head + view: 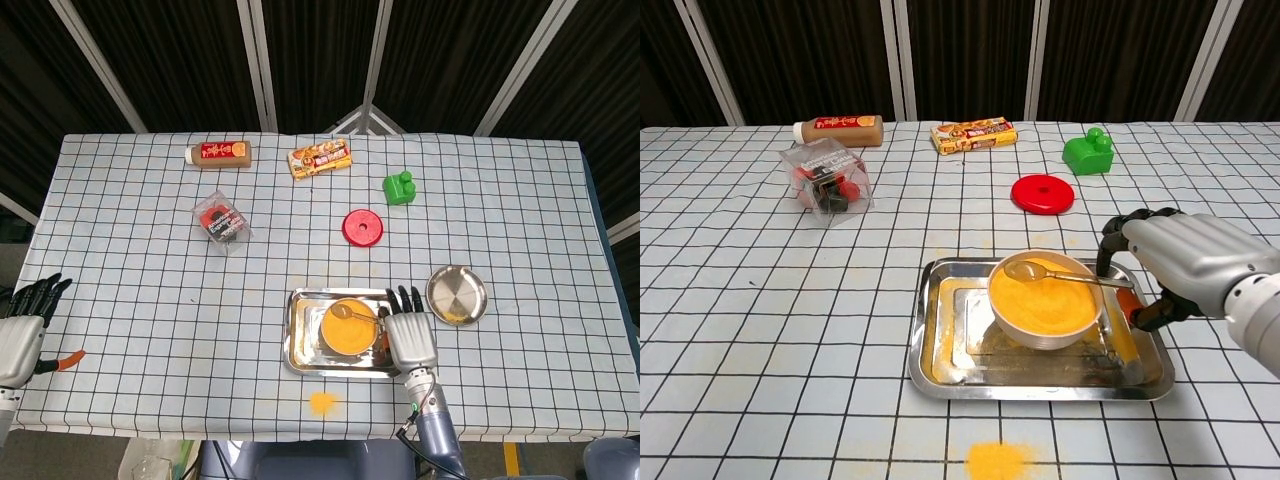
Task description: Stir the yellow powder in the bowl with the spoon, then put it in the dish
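A white bowl [347,328] [1045,303] of yellow powder stands in a steel tray [303,352] [940,370] near the table's front edge. The spoon [352,312] [1065,275] lies across the bowl, scoop on the powder, handle pointing right over the rim. My right hand [410,338] [1185,262] hovers just right of the bowl by the handle's end, fingers curled down and apart, holding nothing. The round steel dish [457,294] sits right of the tray with a little yellow powder on its near side. My left hand [24,322] hovers open at the table's far left edge.
Spilled yellow powder [321,402] [997,460] lies in front of the tray. Farther back are a red disc [363,227], a green block [399,187], a snack box [321,159], a brown bottle [218,153] and a clear packet [221,221].
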